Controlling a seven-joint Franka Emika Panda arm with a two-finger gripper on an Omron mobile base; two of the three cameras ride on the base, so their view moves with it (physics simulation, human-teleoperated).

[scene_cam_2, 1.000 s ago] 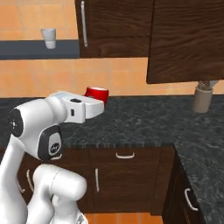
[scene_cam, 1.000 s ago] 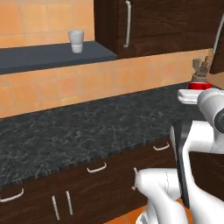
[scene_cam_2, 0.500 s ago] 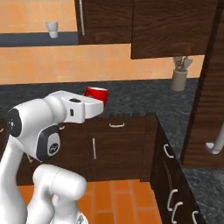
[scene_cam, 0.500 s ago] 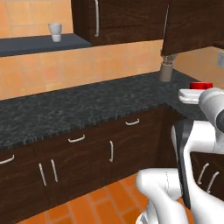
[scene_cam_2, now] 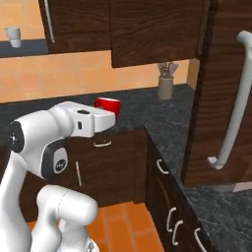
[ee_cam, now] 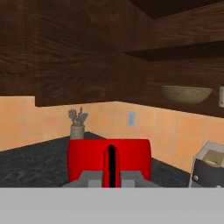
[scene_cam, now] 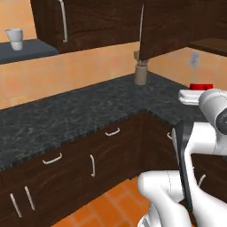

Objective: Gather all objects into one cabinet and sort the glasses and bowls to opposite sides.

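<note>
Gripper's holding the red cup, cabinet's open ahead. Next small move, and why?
Probably keep carrying the glossy red cup toward the open dark wood cabinet. The gripper holds it well short of the shelf, where the wide tan bowl already sits; aim for the side away from that bowl.

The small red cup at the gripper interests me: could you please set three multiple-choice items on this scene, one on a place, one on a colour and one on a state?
1. Where does the wide tan bowl sit?
A. on the cabinet's plank shelf
B. on the dark speckled counter
C. on the orange floor

2. What colour is the tapered tumbler on the grey ledge?
A. red
B. white
C. tan

3. How is the small glossy red cup held?
A. lying loose on the counter
B. standing on the ledge
C. clamped in the gripper

Key: 1 A, the hand view shows it on the shelf; 2 B, it is plain white; 3 C, the cup sits between the fingers, clear of the counter.
</note>
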